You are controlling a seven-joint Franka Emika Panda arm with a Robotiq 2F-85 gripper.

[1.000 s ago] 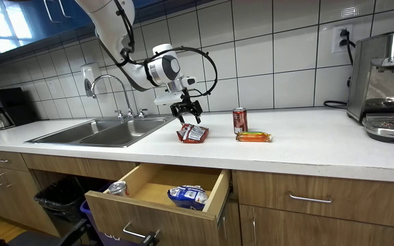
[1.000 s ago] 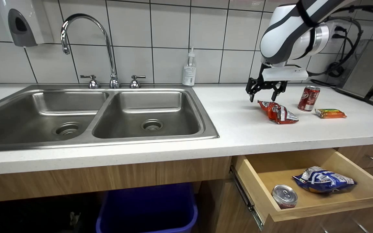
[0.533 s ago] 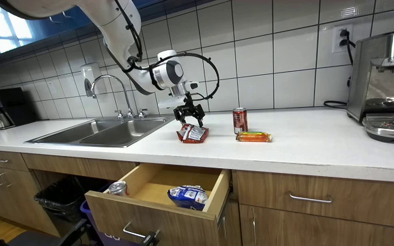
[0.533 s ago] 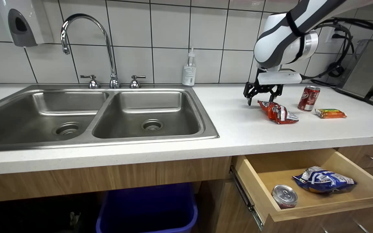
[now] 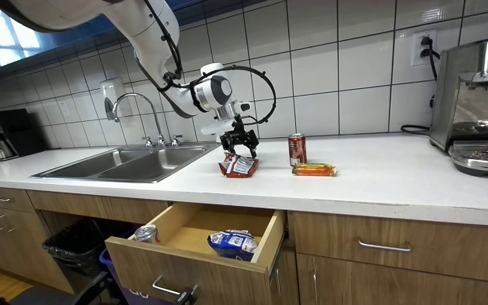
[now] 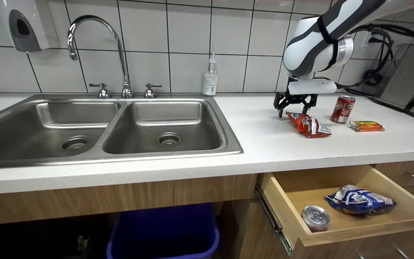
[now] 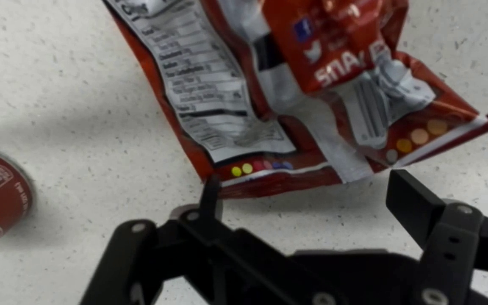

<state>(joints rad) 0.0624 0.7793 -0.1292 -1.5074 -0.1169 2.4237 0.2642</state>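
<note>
Tool (image 7: 304, 177) is hovering by end of red snack bag (image 7: 269, 93), jaws standing wide apart; red soda can (image 6: 343, 109), orange snack packet (image 6: 367, 126) sitting nearby on tabletop (image 6: 264, 144).

Over the last second my gripper (image 6: 292, 114) has sunk closer to the counter (image 6: 261, 133), bringing my fingertips (image 6: 304, 108) lower by the red bag (image 6: 308, 126); in the last half second it also slid a little toward the can (image 6: 343, 109). In an exterior view, more of my arm (image 5: 68, 15) has come in, covering two handles of the blue cupboard (image 5: 49, 38)
</note>
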